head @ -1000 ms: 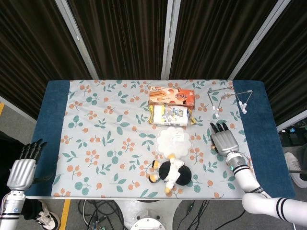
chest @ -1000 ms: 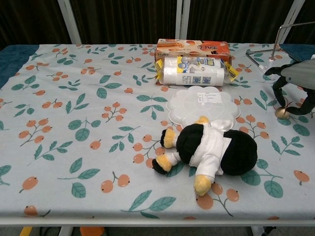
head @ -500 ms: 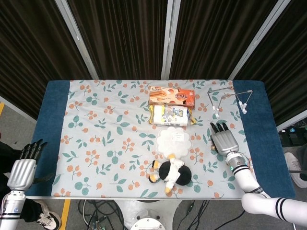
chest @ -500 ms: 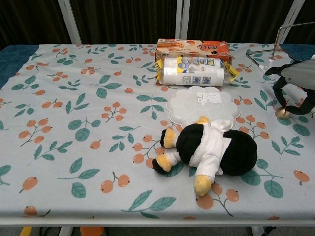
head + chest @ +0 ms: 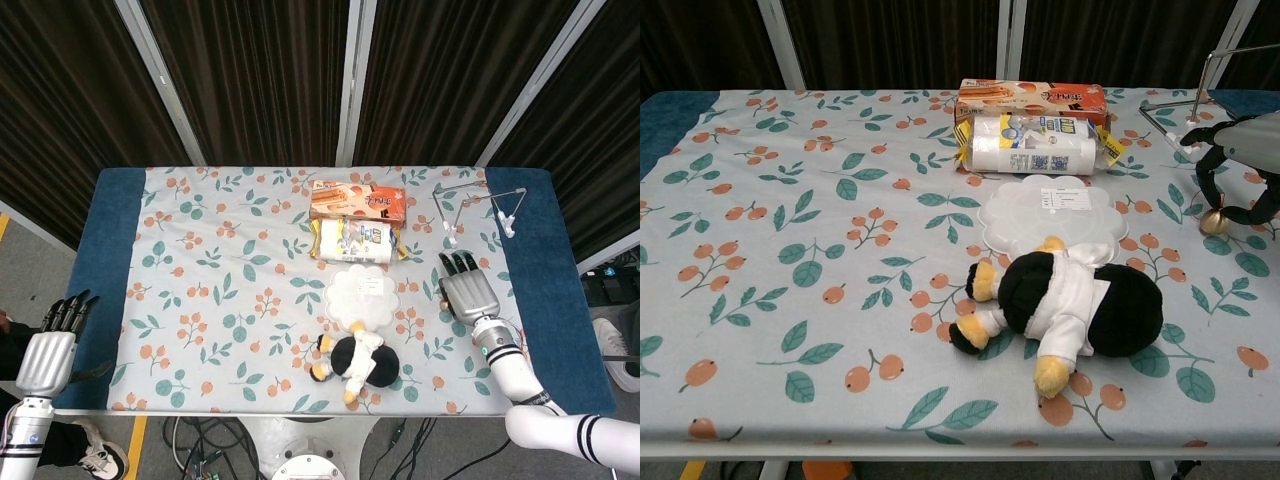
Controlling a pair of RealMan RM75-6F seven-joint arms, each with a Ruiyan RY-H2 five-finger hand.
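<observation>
Hovering over the cloth's right side, the right hand [image 5: 468, 292] is partly closed and holds a small brass-coloured ball, its fingers [image 5: 460, 264] pointing toward twelve o'clock; the chest view shows them curved downward above the cloth, with the ball [image 5: 1213, 226] between the fingertips. Whether any fingertip touches the cloth I cannot tell.

From that hand, the nearest things lie at about nine o'clock: a white scalloped lid [image 5: 361, 295], flat on the cloth, and at about eight o'clock a plush penguin [image 5: 352, 361] on its side, its arm touching the lid's near edge. A bag roll [image 5: 357, 241] sits at ten o'clock beyond the lid, with an orange box [image 5: 357, 201] just behind it, the two touching along their long sides. At twelve o'clock stands a wire rack [image 5: 476, 208], near the fingertips but apart from them.

The left hand [image 5: 48, 349] hangs off the table's left edge, fingers straight and slightly apart, gripping nothing, well apart from everything on the cloth [image 5: 220, 290].

To reach the penguin well, I judge the right hand should first put down the ball, then swing toward eight o'clock, staying high enough to pass over the lid, and close around the plush body rather than a foot.
</observation>
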